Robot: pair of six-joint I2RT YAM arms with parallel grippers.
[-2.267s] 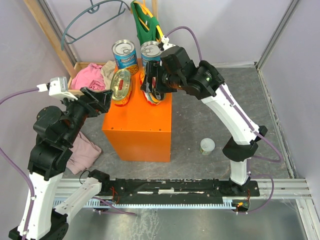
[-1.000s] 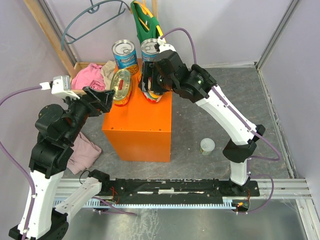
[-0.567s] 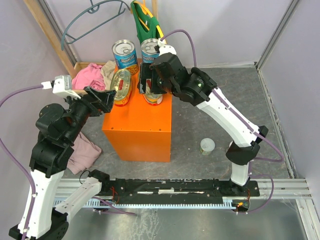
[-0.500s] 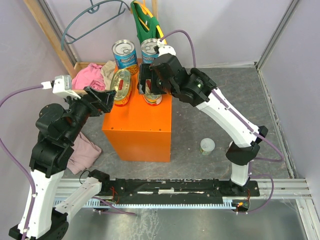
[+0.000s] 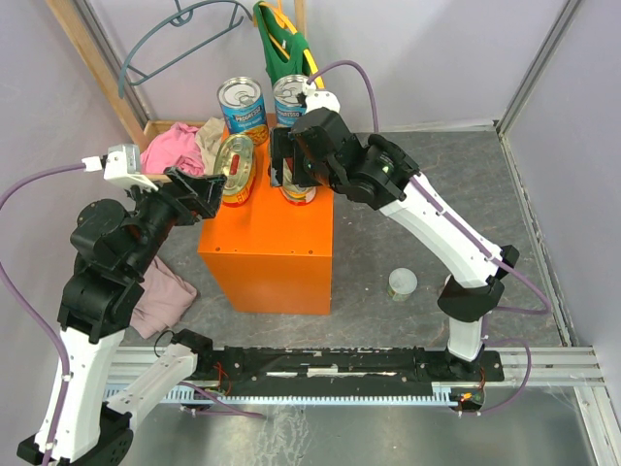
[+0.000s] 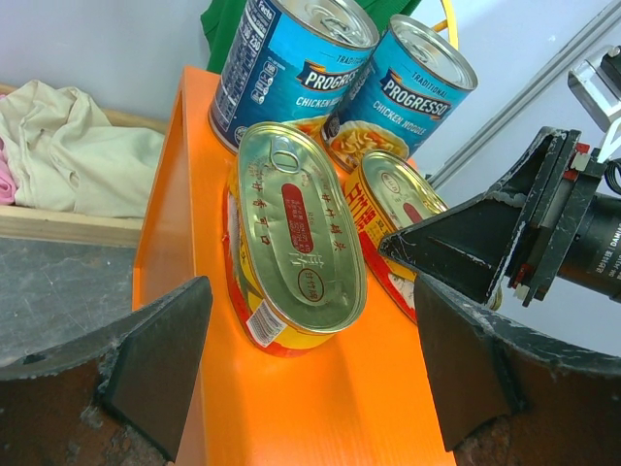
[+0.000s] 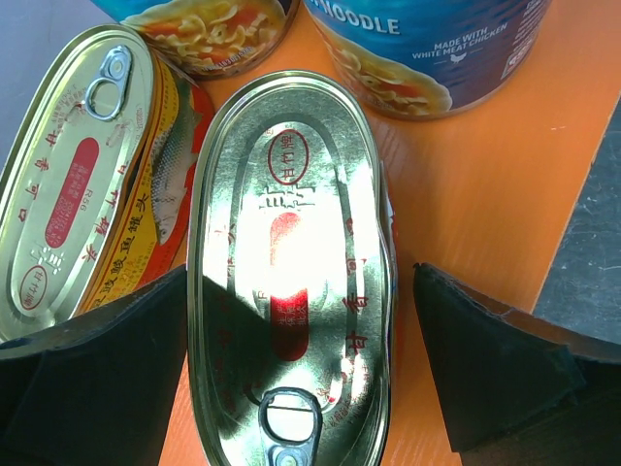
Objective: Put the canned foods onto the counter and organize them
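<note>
On the orange counter [image 5: 267, 243] stand two tall blue-labelled cans [image 5: 243, 107] [image 5: 291, 97] at the back, with two flat oval tins [image 5: 236, 167] [image 5: 299, 186] lying in front of them. My right gripper [image 5: 294, 167] is open and straddles the right oval tin [image 7: 291, 272], which rests on the counter [image 7: 466, 184] beside the left oval tin [image 7: 87, 184]. My left gripper [image 6: 310, 359] hovers open over the counter's near left part [image 6: 320, 408], just short of the left oval tin [image 6: 296, 238]. A small white-lidded can [image 5: 403, 283] stands on the grey floor to the right.
A wooden tray of clothes [image 5: 179, 146] sits left of the counter, and a pink cloth [image 5: 160, 296] lies on the floor below it. A green garment [image 5: 281, 44] and a wire hanger [image 5: 179, 39] hang behind the cans.
My right gripper opened and let go of the right oval tin, which now lies on the counter; the right wrist shifted slightly left. The left arm has stayed put.
</note>
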